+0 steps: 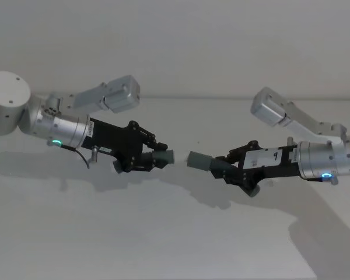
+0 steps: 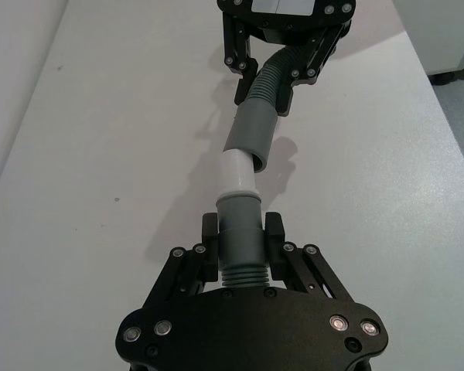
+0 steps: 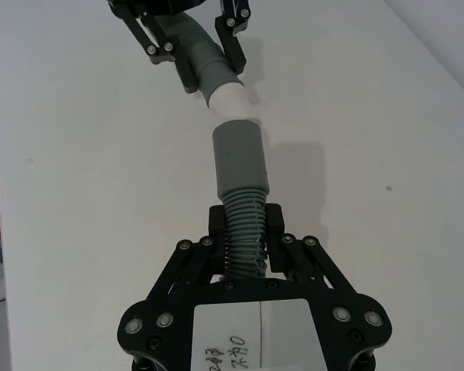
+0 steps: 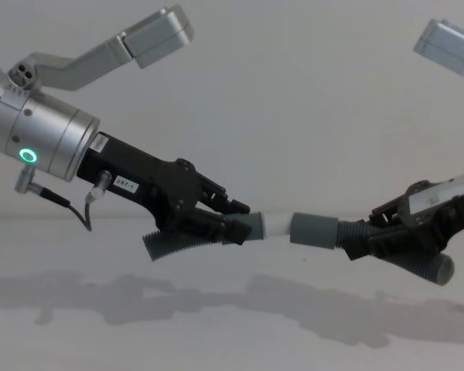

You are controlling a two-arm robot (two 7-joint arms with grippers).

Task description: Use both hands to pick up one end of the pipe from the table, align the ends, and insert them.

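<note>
Both dark grey ribbed hose pieces were held in the air above the plain matte white table (image 1: 163,245), cuffs facing each other. The black angular left gripper (image 4: 230,219) was clamped on the shorter hose piece's narrow cuff, leaving the pale whitish tip (image 2: 237,172) projecting free. The black angular right gripper (image 3: 246,230) was closed on the ribbed body of the longer, more bent hose piece (image 3: 243,224), behind its wider plain grey sleeve (image 3: 239,157). Gripping this way appeared deliberate: it kept both mating ends clear of the fingers.

In the head view a gap lay between the ends; in the chest view the tip stood at the sleeve mouth, touching or just short. The wrist views showed the sleeve angled slightly off the tip's axis, so alignment was judged incomplete and insertion not yet made.

Markings: a white label on the right gripper bearing a mark like a "9" in the head view and handwriting too faint to read in the right wrist view; a small label on the left gripper was illegible.
</note>
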